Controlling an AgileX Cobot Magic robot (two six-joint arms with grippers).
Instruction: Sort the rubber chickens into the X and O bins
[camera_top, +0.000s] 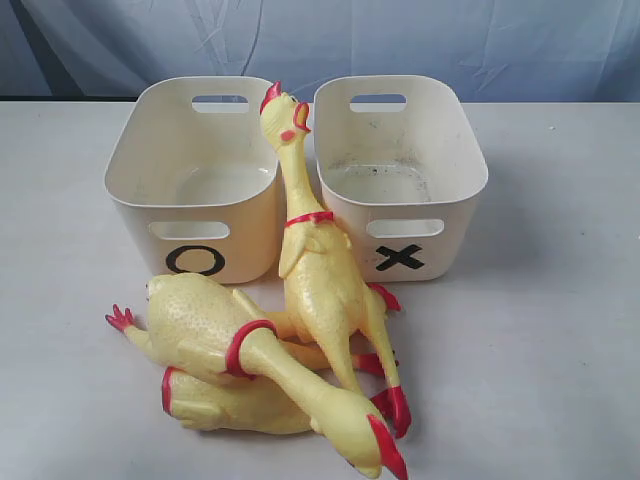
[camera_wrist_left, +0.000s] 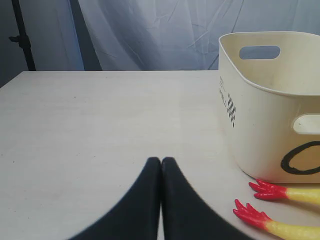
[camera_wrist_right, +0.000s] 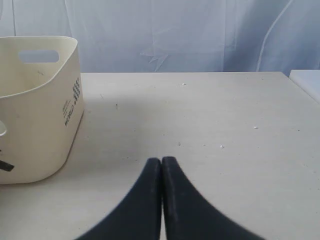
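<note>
Pale table (camera_top: 560, 350), O bin (camera_top: 190, 190) beside X bin (camera_top: 400, 180), rubber chickens (camera_top: 200, 322) heaped in front (one leaning between), your left gripper (camera_wrist_left: 161, 161) and right gripper (camera_wrist_right: 161, 161) closed.

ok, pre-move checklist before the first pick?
1. Bins free to receive: ok. The O bin and the X bin hold no chickens.
2. End effectors ready to grasp: not ok. The left end effector and the right end effector are both shut and hold nothing.
3. Chickens separated: not ok. The lying chicken rests across the headless body, and its neck overlaps the upright chicken's legs.
4. Upright chicken stable: cannot tell. Its neck rises between the bins, but what supports it is unclear.
5. Arms away from the pile: ok. Neither arm shows in the exterior view.
</note>
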